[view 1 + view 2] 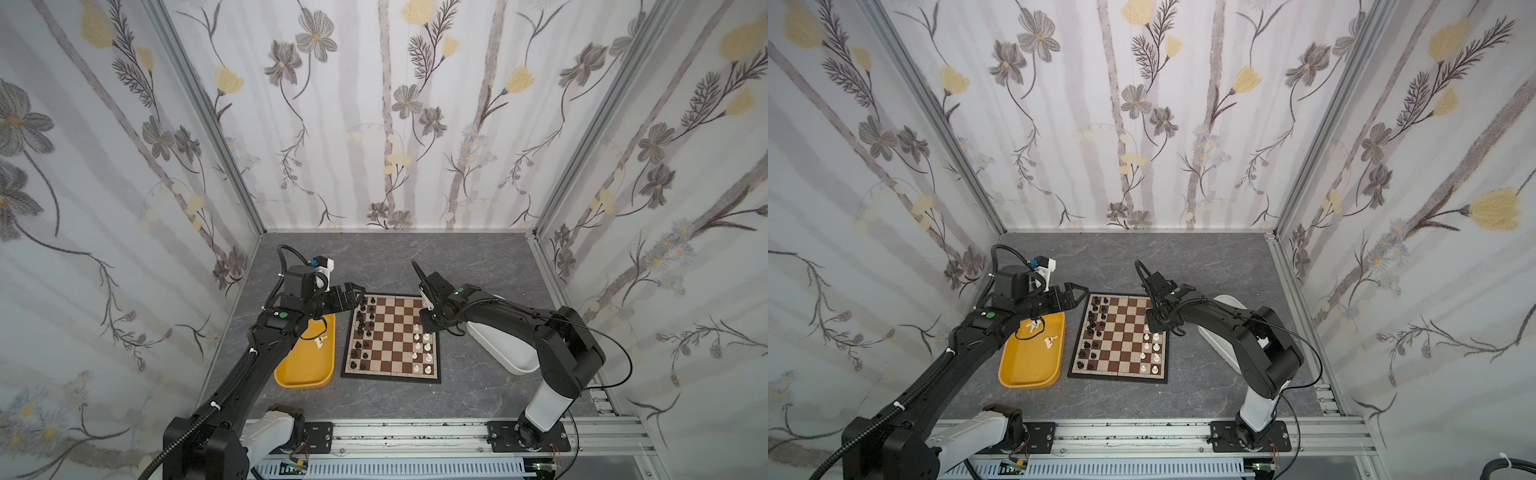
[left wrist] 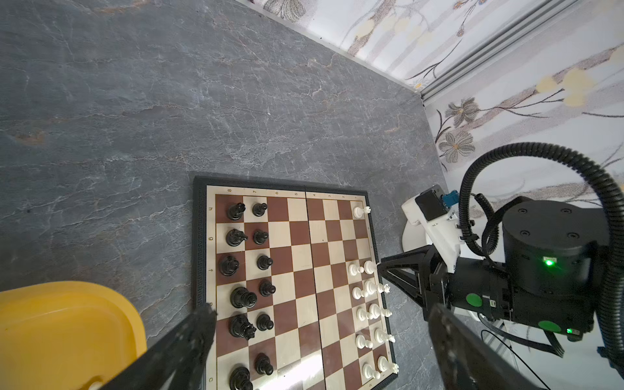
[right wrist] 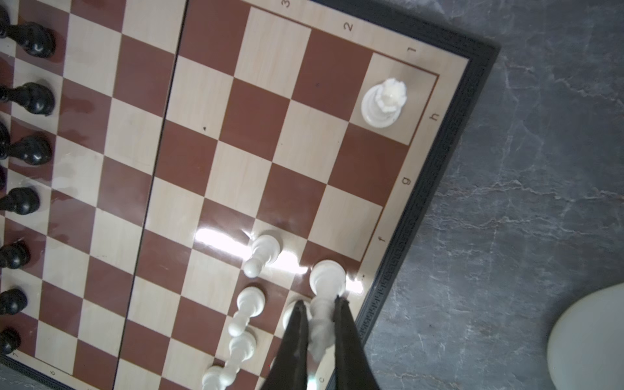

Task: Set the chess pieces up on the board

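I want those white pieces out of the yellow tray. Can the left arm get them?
Probably yes. The left gripper is open and empty beside the yellow tray, and nothing covers the white pieces.

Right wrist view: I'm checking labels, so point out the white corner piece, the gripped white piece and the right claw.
white corner piece point(image 3: 384, 103), right wrist view, mid-body.
gripped white piece point(image 3: 327, 281), right wrist view, round base.
right claw point(image 3: 318, 300), right wrist view, midway between fingertips.
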### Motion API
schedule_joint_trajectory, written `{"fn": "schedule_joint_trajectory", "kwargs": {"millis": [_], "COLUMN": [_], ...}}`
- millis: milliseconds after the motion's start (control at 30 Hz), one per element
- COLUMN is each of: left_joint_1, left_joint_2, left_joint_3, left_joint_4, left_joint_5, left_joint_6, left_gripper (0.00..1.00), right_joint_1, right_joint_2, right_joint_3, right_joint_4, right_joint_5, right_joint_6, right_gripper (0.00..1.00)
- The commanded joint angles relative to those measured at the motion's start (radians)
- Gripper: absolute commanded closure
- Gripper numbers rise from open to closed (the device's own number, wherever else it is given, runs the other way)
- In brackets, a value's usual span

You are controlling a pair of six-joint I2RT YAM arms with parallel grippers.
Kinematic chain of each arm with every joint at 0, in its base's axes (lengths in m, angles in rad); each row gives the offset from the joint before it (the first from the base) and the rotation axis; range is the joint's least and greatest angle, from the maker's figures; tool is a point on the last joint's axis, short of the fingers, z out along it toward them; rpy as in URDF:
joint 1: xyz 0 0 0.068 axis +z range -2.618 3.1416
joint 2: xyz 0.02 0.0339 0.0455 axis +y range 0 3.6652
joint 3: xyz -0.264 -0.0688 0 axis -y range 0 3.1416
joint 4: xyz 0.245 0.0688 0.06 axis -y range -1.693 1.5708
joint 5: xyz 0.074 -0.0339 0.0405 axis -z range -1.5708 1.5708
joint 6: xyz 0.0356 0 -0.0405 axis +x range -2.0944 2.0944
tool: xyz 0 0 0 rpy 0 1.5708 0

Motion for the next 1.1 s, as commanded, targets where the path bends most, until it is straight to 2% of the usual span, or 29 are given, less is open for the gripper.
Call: {"fn": "schedule_joint_trajectory", "kwargs": {"millis": [0,233,367,467,567,733,800,867,967,1067], "left_joint_1": [0.002,0.001,0.001,0.001,0.001,0.028,0.042,0.061,0.078,0.079], "left_joint_2": [-0.004,-0.006,-0.007,-0.006,-0.007,-0.033,-0.028,0.005,0.063,0.142], "left_joint_3": [-0.002,-0.003,0.000,0.010,0.031,0.113,0.130,0.127,0.079,0.061], "left_joint_4": [0.019,0.016,0.002,-0.044,-0.149,-0.557,-0.702,-0.776,-0.739,-0.727], "left_joint_5": [-0.008,-0.015,-0.048,-0.112,-0.215,-0.385,-0.420,-0.411,-0.344,-0.368], "left_joint_6": [0.003,0.003,-0.001,-0.007,-0.034,-0.155,-0.198,-0.211,-0.182,-0.208], "left_gripper": [0.00,0.00,0.00,0.00,0.00,0.00,0.07,0.14,0.24,0.32], "right_joint_1": [0.000,0.001,0.000,-0.001,-0.006,-0.011,-0.013,-0.014,-0.013,-0.013], "right_joint_2": [-0.004,0.003,-0.005,-0.027,-0.066,-0.128,-0.138,-0.141,-0.141,-0.154], "right_joint_3": [-0.007,-0.007,0.001,0.029,0.084,0.178,0.196,0.202,0.196,0.173], "right_joint_4": [0.009,0.020,0.018,0.009,-0.008,0.016,0.068,0.114,0.156,0.170], "right_joint_5": [0.011,-0.009,-0.004,0.019,0.038,0.035,-0.017,-0.065,-0.119,-0.144], "right_joint_6": [0.002,0.005,0.009,0.014,0.013,-0.018,-0.031,-0.035,-0.046,-0.059], "right_gripper": [0.92,0.84,0.75,0.66,0.54,0.31,0.23,0.17,0.11,0.10]}}
